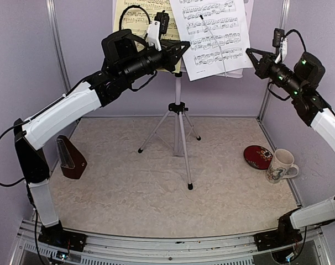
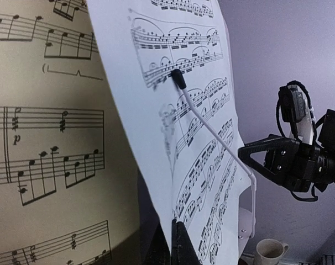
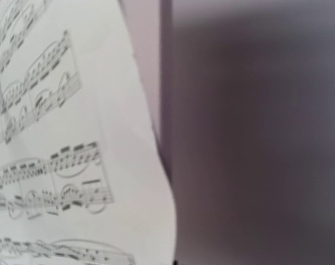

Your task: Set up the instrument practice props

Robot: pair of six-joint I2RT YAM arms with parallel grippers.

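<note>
**Practice props, as they stand**
- Music stand (image 1: 178,118): white, tripod spread mid-counter (image 1: 123,193). Its desk is mostly hidden behind its load.
- Yellow sheet (image 1: 130,16): at the left of the desk.
- White sheet (image 1: 212,33): overlaps the yellow sheet at right, pinned flat by the stand's wire retainer (image 2: 212,130).
- Metronome (image 1: 72,158): upright at counter left, well apart from the stand.
- Left tool (image 1: 183,48): fingers together at the white sheet's left edge, probably steadying it. Whether it pinches the paper cannot be told.
- Right tool (image 2: 246,152): fingers together and empty, its tip at the white sheet's right edge, apparently to nudge it square.
- Mug (image 1: 281,165) and red dish (image 1: 258,156): counter right, uninvolved.
</note>
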